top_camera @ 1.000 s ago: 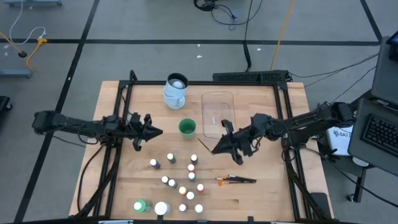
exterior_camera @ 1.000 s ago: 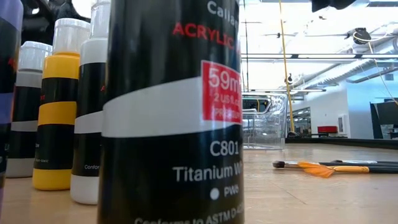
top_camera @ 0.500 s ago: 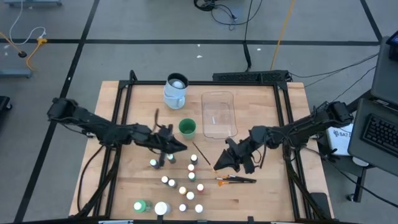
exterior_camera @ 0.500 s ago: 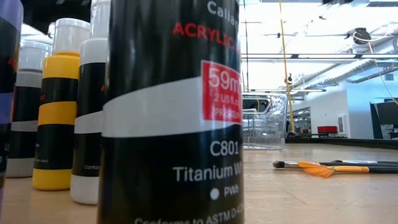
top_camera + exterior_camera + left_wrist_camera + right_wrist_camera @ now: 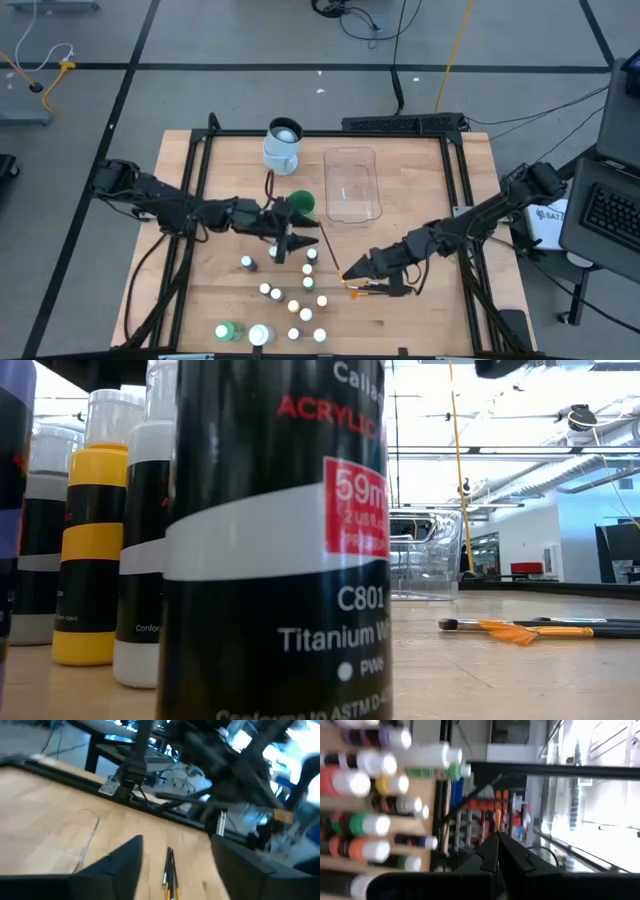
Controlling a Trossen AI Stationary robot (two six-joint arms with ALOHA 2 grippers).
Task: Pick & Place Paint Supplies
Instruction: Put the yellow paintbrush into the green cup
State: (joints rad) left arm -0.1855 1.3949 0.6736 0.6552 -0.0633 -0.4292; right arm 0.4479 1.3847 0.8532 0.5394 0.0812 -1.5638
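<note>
Several small white-capped paint bottles (image 5: 296, 300) stand in a cluster at the table's near middle; they also show in the low view (image 5: 275, 540). A green bottle (image 5: 228, 330) and a white jar (image 5: 260, 335) stand near the front edge. Two orange-tipped brushes (image 5: 382, 290) lie flat on the table, also seen in the low view (image 5: 540, 628). My left gripper (image 5: 290, 244) is open over the far end of the bottle cluster. My right gripper (image 5: 352, 272) is shut on a thin dark brush (image 5: 330, 250), just left of the lying brushes. My right gripper pinches the thin brush between its two shut fingers (image 5: 512, 857). An orange part of the brush (image 5: 496, 819) sticks out just past the fingertips. The shaft runs on from the gripper toward the table's far left. The place of contact itself is hidden by the fingers.
A clear plastic tub (image 5: 352, 185) and a pale jug (image 5: 283, 145) stand at the far middle, and a green round thing (image 5: 303, 204) lies near them, partly under my left arm. Black rails (image 5: 455, 200) run along the table's sides.
My left gripper has swept from the table's left toward its right and near side, ending over the bottles. My right gripper has carried the brush toward the near edge and downward, ending beside the two lying brushes.
</note>
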